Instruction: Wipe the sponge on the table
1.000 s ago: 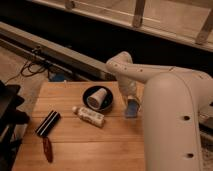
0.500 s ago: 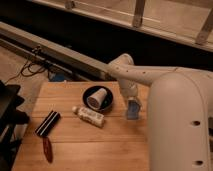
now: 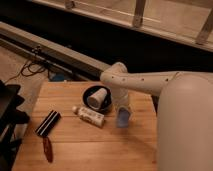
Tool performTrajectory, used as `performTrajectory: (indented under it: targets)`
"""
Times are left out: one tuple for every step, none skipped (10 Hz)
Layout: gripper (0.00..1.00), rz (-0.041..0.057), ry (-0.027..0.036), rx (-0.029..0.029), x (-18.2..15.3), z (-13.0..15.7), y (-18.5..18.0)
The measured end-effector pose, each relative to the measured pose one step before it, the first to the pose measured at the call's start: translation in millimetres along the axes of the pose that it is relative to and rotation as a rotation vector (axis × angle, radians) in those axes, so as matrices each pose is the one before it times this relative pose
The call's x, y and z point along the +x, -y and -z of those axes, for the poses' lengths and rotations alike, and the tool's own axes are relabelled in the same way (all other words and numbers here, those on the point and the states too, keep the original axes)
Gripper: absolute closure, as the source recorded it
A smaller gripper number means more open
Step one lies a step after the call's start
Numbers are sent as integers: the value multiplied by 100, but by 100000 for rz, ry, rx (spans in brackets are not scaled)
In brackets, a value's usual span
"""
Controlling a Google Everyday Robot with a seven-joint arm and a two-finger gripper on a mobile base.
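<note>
The light-blue sponge (image 3: 122, 118) is right of the table's (image 3: 85, 150) middle, standing on edge against the light wooden top. My gripper (image 3: 123, 110) comes down onto it from above, at the end of the white arm that reaches in from the right. The sponge sits right under the gripper's tip, and its top is hidden by the gripper.
A black bowl with a white cup lying in it (image 3: 97, 97) stands just left of the gripper. A white patterned bottle (image 3: 89, 115) lies in front of the bowl. A black block (image 3: 48, 123) and a red-handled tool (image 3: 47, 149) lie at the left. My large white body (image 3: 187, 130) covers the right side.
The arm has shifted slightly, and the gripper with the sponge has moved a little toward the table's middle. The other objects have stayed put.
</note>
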Motion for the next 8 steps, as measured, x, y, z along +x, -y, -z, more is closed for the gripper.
performTrajectory:
  targets:
    - [100, 502, -1403, -440, 756, -1147, 193]
    - [100, -554, -2998, -1629, 632, -1275, -99]
    - [100, -3359, -3240, -1130, 552, -973, 680]
    - [100, -6831, -2061, -112, 289, -655, 1800]
    - [100, -6197, -1400, -163, 151, -109, 1574]
    - [96, -11190, -2388, 149, -185, 249, 2718]
    - [89, -11069, -2107, 268, -592, 175, 2294]
    - [88, -10105, -100, 134, -1011, 108, 1817]
